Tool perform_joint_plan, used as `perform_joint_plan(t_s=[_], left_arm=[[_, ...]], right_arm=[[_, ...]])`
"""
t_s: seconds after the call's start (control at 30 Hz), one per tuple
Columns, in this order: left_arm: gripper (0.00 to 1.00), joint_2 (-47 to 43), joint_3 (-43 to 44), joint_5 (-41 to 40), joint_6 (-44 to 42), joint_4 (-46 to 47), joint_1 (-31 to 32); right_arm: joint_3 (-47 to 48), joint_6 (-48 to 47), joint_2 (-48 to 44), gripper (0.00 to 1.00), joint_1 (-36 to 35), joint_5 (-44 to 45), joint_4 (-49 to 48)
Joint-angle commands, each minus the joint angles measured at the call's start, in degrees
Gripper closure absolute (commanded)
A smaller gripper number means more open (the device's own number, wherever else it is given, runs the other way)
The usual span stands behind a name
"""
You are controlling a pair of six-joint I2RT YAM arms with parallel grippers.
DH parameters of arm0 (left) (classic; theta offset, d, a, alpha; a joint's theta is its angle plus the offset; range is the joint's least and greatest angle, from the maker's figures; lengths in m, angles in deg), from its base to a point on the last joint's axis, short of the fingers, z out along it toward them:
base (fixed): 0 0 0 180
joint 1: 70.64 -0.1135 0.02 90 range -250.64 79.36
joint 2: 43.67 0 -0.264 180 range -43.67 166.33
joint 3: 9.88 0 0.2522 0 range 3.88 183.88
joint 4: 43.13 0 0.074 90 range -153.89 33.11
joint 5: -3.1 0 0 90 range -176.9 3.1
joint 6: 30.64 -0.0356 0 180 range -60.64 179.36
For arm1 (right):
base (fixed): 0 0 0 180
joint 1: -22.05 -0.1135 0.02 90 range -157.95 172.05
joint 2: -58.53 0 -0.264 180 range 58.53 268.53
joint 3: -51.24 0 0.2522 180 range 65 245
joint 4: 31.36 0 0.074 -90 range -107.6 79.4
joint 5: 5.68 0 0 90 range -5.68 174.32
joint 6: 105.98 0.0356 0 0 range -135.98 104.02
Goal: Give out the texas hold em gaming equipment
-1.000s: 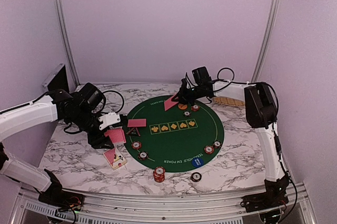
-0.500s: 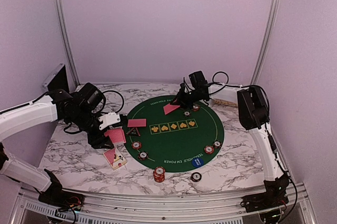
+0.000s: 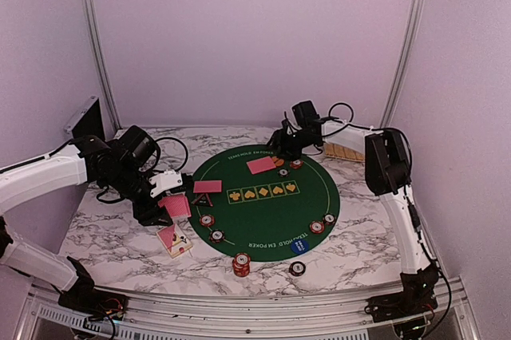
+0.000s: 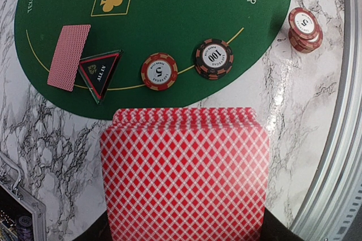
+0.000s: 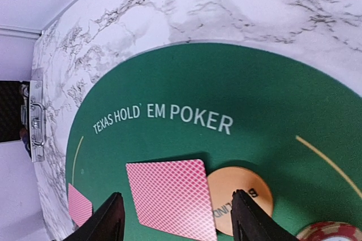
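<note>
So, the right end effector is spread open, with a finger on either side of one red-backed card. The card lies flat on the green mat and isn't gripped. Its edge sits right up against the orange disc. The left end effector is clenched on a fanned deck of cards, over the marble worktop at the mat's edge. Near it on the mat, the black triangular marker sits just beside another card, with a 5 chip and a 100 chip side by side.
</note>
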Motion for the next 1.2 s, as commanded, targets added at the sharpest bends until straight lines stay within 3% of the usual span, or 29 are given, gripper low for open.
perform_joint_plan(t_s=[0.0, 0.27, 0.63, 1.17], left_arm=[[1.0, -1.4, 0.8, 1.1, 0.2, -0.4, -0.1], [1.0, -1.2, 0.8, 0.9, 0.2, -0.6, -0.1], [1.0, -0.8, 1.3, 1.0, 0.2, -0.6, -0.2], [1.0, -1.0, 1.1, 0.9, 0.2, -0.8, -0.1]], right_arm=[[1.6, -3.7, -5.3, 0.36, 0.9, 6.6, 3.3], [-6.3, -6.2, -10.3, 0.32, -3.0, 5.5, 1.3], [-10.6, -5.4, -7.5, 0.3, -12.2, 2.9, -2.0], [-4.6, -4.8, 0.2, 0.3, -9.3, 5.2, -2.3]])
